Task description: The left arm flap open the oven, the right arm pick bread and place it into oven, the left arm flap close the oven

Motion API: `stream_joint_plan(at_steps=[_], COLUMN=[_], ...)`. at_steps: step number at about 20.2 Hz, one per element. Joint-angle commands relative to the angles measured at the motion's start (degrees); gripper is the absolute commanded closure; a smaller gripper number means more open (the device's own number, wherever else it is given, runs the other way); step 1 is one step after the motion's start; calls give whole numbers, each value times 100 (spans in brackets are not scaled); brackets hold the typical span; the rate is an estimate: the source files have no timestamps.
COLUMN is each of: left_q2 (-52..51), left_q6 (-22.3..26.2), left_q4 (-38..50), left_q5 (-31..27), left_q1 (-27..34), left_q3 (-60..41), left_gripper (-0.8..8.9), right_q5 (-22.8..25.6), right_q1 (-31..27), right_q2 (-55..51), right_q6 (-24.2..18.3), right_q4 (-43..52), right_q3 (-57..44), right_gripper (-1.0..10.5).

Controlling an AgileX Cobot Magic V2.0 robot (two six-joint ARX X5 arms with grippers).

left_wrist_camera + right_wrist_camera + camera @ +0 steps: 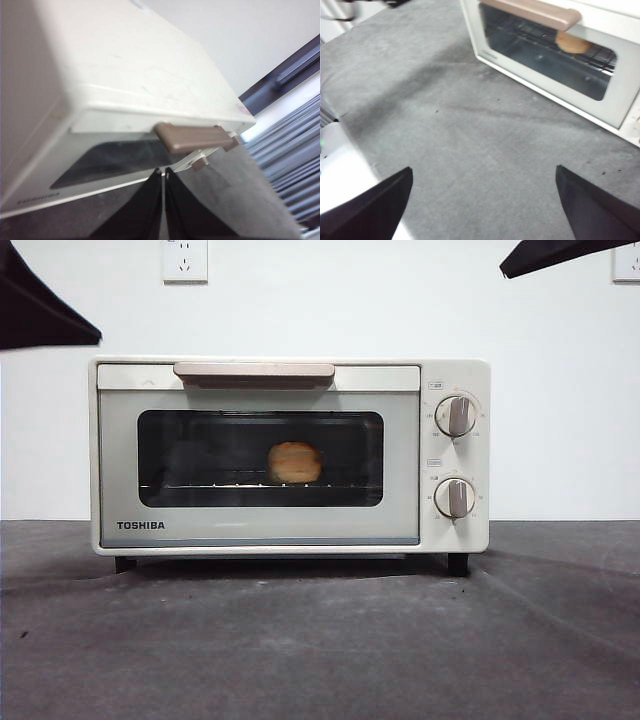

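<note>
The bread (295, 462) lies on the wire rack (230, 485) inside the oven (290, 455), a little right of the middle of the dark glass window and seen through it from the front; it is a rounded golden loaf, only slightly wider than tall, with its longer side running left to right along the rack. In the right wrist view the same loaf (572, 42) shows behind the glass just below the end of the handle. The oven stands on the grey desk (320, 640) with its long axis left to right and its door facing the near side; the door is shut, the beige bar handle (254, 372) lies level along its top edge, and two round knobs (456, 416) sit one above the other on the right panel. The left pincer (163, 172) is held up near the oven's top left corner, clear of the door and handle (192, 138), its jaws pressed together with only a thin slit between them and holding nothing. The right pincer (482, 172) is held above the bare desk on the near side of the oven, well apart from it, jaws spread wide and empty. Two wall sockets (185, 260) show on the white wall behind.
</note>
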Motion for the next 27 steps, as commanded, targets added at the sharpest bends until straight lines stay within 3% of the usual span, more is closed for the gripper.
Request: stream_joint_plan(at_steps=[1, 6, 10, 18, 25, 27], left_q2=[-610, -1718, -2087, -2380, -2400, -2400], left_q6=[787, 1878, 2481, 2730, 2730, 2728], left_q4=[-1001, -3283, -4592, -5584, -5685, -5687], left_q5=[-409, -1434, -1871, -1869, -1869, -1869], left_q1=[-149, -562, -763, -815, -813, -813], left_q3=[197, 1023, 1725, 1906, 1906, 1906], left_gripper=[798, 798, 798, 798, 798, 797], right_q5=[131, 293, 444, 444, 444, 444], right_q1=[61, 61, 61, 61, 61, 61], right_q2=[48, 48, 48, 48, 48, 48], right_q6=[33, 15, 17, 22, 20, 15], right_q4=[101, 317, 358, 358, 361, 358], right_q3=[63, 63, 63, 63, 63, 63], right_gripper=[499, 499, 499, 499, 504, 610])
